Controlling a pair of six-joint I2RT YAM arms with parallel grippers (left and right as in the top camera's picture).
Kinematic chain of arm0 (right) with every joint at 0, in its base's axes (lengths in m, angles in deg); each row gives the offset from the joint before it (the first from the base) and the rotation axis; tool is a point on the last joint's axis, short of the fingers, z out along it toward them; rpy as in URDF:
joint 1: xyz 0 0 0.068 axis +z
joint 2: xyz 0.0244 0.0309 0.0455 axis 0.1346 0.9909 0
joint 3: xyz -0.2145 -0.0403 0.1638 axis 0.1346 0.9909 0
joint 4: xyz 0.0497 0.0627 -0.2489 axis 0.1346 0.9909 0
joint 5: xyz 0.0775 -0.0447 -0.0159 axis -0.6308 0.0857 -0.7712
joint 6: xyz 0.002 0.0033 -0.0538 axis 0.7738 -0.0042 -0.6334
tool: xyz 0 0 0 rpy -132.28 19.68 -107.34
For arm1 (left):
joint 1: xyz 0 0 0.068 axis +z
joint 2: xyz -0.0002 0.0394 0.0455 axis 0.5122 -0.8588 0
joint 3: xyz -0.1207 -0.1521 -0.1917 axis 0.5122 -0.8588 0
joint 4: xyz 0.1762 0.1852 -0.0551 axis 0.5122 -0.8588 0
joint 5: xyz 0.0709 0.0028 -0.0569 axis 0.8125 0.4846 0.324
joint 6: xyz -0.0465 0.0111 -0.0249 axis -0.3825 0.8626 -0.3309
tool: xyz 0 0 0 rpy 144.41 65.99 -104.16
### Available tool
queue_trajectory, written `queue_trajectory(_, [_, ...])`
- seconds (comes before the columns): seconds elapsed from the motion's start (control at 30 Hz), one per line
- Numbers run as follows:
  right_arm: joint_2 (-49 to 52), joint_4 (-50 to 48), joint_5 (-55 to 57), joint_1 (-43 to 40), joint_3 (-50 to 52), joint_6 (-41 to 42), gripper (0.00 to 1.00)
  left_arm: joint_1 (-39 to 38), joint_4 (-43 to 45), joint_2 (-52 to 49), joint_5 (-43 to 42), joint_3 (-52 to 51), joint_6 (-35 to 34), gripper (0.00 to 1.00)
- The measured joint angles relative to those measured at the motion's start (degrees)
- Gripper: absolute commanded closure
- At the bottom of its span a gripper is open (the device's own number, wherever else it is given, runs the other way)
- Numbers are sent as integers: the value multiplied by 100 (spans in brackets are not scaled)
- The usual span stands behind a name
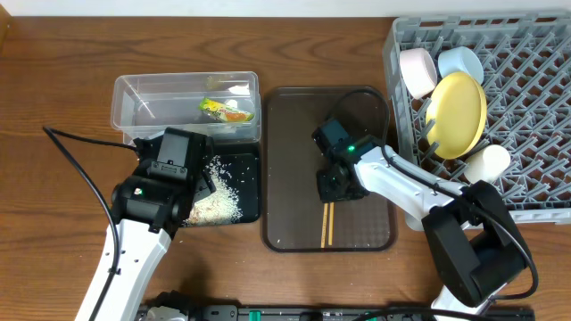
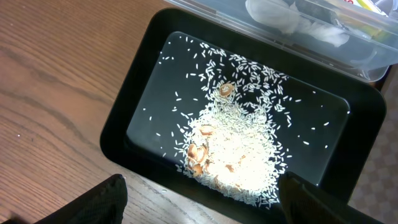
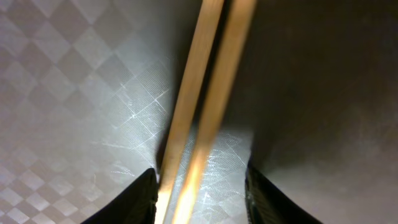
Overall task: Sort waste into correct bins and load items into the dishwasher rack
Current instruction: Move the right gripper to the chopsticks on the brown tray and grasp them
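Two wooden chopsticks [image 1: 326,227] lie side by side on the dark brown serving tray [image 1: 294,116]. My right gripper [image 1: 335,185] is down over their far end. In the right wrist view its open fingers [image 3: 202,199] straddle the chopsticks [image 3: 208,93], with a gap on the right side. My left gripper [image 1: 192,192] is open and empty over the near edge of the black tray [image 1: 250,187], which holds white rice [image 2: 239,155]. In the left wrist view its fingers [image 2: 205,208] are spread wide. The green-yellow wrapper [image 1: 227,111] lies in the clear tub [image 1: 143,94].
The grey rack [image 1: 535,107] at the right holds the pink bowl [image 1: 415,71], the blue bowl [image 1: 459,64], the yellow plate [image 1: 459,114] and the white cup [image 1: 486,162]. The clear tub [image 2: 298,28] sits against the black tray's far edge.
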Motion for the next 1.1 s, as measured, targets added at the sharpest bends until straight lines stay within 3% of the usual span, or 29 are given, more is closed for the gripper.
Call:
queue_trajectory(0.13, [0,68,92,0,0,118,62,0,0,0,0,0,0,20])
queue_trajectory(0.3, [-2,76,168,-2,-7,195,51,0,0,-2,0,0,0,20])
queue_trajectory(0.43, [-76,195,223,-17,-90,155,49,0,0,-2,0,0,0,20])
queue_trajectory(0.67, [-682,551,678,-136,-197,155,52,0,0,-2,0,0,0,20])
queue_trajectory(1.1, [-616,378,769,-103,258,299,55,0,0,-2,0,0,0,20])
